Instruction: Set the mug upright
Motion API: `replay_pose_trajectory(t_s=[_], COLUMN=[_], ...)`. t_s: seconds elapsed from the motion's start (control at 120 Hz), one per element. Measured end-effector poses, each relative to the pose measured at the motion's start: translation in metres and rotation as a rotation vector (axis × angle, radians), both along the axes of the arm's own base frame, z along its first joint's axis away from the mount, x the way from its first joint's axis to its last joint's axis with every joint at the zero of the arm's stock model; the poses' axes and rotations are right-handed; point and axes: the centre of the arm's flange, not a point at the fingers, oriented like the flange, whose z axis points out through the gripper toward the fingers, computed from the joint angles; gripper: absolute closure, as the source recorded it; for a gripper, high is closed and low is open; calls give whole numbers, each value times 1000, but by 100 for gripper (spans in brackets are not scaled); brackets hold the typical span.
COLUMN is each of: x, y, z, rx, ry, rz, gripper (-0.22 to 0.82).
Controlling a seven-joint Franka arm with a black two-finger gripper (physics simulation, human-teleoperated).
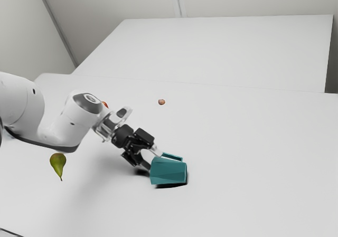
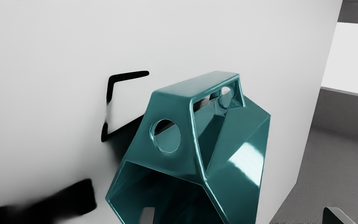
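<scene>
On the white table point(image 1: 248, 195), the mug point(image 1: 169, 172) lay on its side.
Its open end faced my gripper point(image 1: 153, 160), and its handle point(image 2: 194, 85) stuck up, off the table. My fingers point(image 2: 148, 216) were apart, one by the open end and the other out past the side, so I had no pinch on the mug. I guessed it was light and hard, and would not squash. It looked shiny, so it might slip if I held it loosely, and it might chip if I dropped it. The best place to grab looked like the wall point(image 2: 238, 193) near the rim point(image 2: 204, 183), with one finger inside and one outside. The handle had holes in it, so I thought a grip there might let the mug swing.
</scene>
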Motion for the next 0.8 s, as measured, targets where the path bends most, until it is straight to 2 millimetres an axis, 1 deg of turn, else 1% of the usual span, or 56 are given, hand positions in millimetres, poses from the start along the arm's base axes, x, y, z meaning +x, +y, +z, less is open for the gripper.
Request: replay_pose_trajectory(t_s=[0.075,0.183,0.275,0.308,0.333,0.442,0.525,0.65,0.8], x=[0,-7,-6,-6,-5,0,3,12,17], y=[-7,-22,-29,-30,-31,-30,-30,-36,-41], z=[0,-7,-3,-2,-1,4,10,23,28], rx=[-6,-19,-24,-24,-24,-18,-16,-11,-5], ry=[-11,-7,-24,-28,-31,-48,-65,-94,-103], rz=[-13,-29,-35,-35,-34,-28,-24,-35,-44], gripper=[3,5,9,13,18,44,57,68,74])
